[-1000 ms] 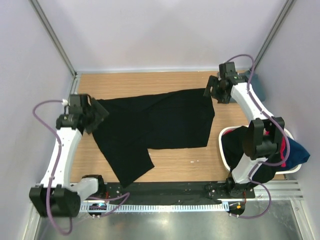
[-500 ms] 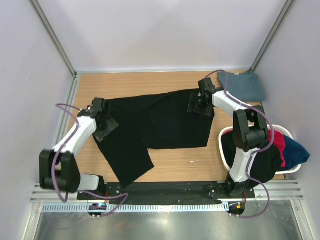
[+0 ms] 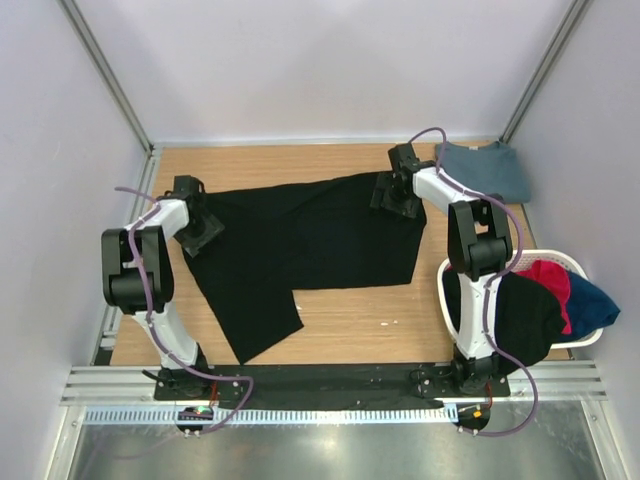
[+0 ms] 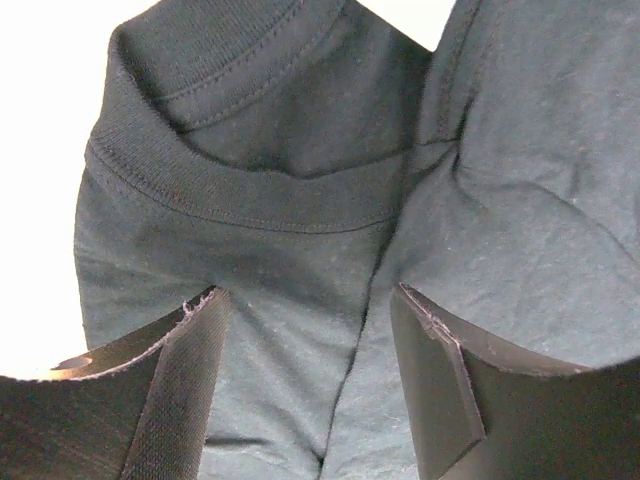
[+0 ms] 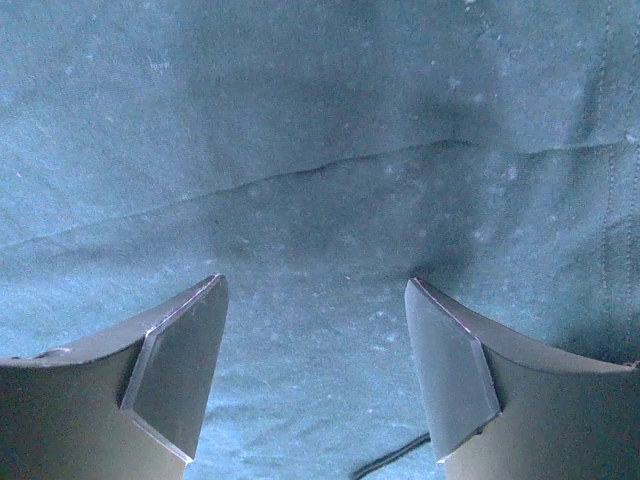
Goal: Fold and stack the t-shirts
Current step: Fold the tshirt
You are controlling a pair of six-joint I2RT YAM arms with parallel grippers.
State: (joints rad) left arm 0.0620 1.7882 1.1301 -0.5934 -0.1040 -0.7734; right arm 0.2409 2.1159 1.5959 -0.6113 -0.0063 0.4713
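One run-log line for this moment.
black shirt: spread on table | left gripper: open, over its collar | right gripper: open, over its far right edge | blue shirt: folded, far right corner | basket: more shirts

Bare table lies open on the near side of the spread black t-shirt, which covers the centre. The basket and the folded slate-blue shirt occupy the right side, obstructing passage there.
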